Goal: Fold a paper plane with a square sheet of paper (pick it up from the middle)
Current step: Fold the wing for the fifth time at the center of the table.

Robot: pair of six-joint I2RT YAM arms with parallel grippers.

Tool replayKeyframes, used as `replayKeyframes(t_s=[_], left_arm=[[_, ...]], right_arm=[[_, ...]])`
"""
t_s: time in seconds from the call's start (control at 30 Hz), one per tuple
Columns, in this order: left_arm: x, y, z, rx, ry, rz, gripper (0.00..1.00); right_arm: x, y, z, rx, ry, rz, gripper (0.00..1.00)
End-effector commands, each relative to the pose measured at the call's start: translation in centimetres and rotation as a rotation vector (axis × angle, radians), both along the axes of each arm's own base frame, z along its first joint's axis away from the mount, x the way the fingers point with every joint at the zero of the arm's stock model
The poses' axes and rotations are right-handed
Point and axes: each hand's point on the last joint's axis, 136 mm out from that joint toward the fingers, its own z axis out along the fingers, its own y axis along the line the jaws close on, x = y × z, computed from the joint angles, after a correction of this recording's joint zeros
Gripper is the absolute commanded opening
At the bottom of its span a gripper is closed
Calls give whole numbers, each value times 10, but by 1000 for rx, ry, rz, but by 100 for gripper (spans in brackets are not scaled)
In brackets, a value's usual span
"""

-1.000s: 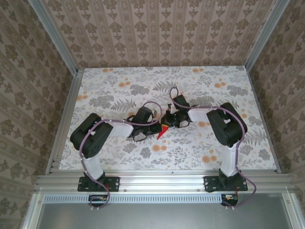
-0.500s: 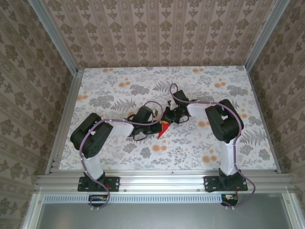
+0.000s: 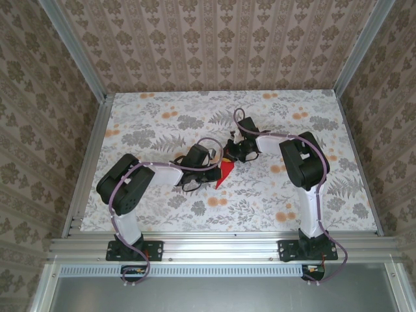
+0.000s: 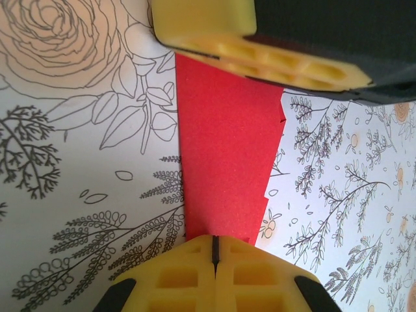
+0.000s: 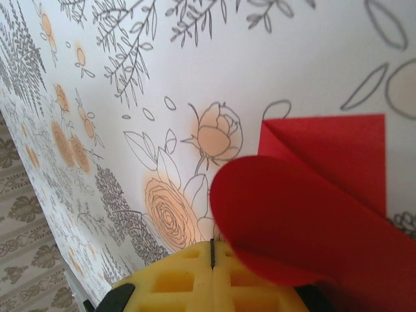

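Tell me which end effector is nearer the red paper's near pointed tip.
Left. The left end effector grips the red paper just beside that tip; the right end effector presses on its far end.

**Crowded centre, open margins**

Both arms bend inward, so your left gripper (image 3: pixel 213 173) and right gripper (image 3: pixel 235 155) sit close together over the red paper (image 3: pixel 224 173) at mid-table, with only a narrow gap between them. The left forearm (image 3: pixel 166 174) bars the near-left approach, and the right elbow (image 3: pixel 305 166) bars the near-right. You have open floral tabletop (image 3: pixel 156 110) along the far edge and in the near strip between the bases. Patterned walls (image 3: pixel 214 45) and aluminium posts (image 3: pixel 71 52) close three sides.
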Motion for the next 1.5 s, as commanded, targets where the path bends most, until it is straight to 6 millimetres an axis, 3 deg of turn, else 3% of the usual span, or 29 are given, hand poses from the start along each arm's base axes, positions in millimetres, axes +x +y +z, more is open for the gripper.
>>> replayKeyframes(t_s=[0.0, 0.33, 0.53, 0.67, 0.83, 0.9, 1.03, 1.23, 1.47], left_arm=[[-64, 33, -57, 190, 235, -77, 3], [-63, 33, -56, 191, 231, -77, 3], [-58, 32, -55, 200, 221, -68, 3], [-53, 29, -52, 201, 213, -54, 3], [-48, 26, -48, 196, 202, -46, 3], [-47, 26, -48, 194, 202, -42, 3], [-46, 25, -47, 190, 199, -43, 3], [-43, 26, -44, 182, 193, -39, 3], [-37, 12, -28, 67, 192, -51, 7]], right_arm=[[53, -45, -14, -137, -127, -143, 3], [78, -55, -6, -142, -139, -175, 3], [90, -53, 36, -124, -203, -162, 4], [76, -52, 67, -97, -234, -143, 4], [29, -40, 76, -64, -217, -86, 5], [7, -30, 73, -52, -202, -46, 6], [-16, -11, 56, 0, -153, -3, 6], [-30, 2, 23, 46, -68, 26, 5], [-39, -4, -6, 5, 0, 32, 5]])
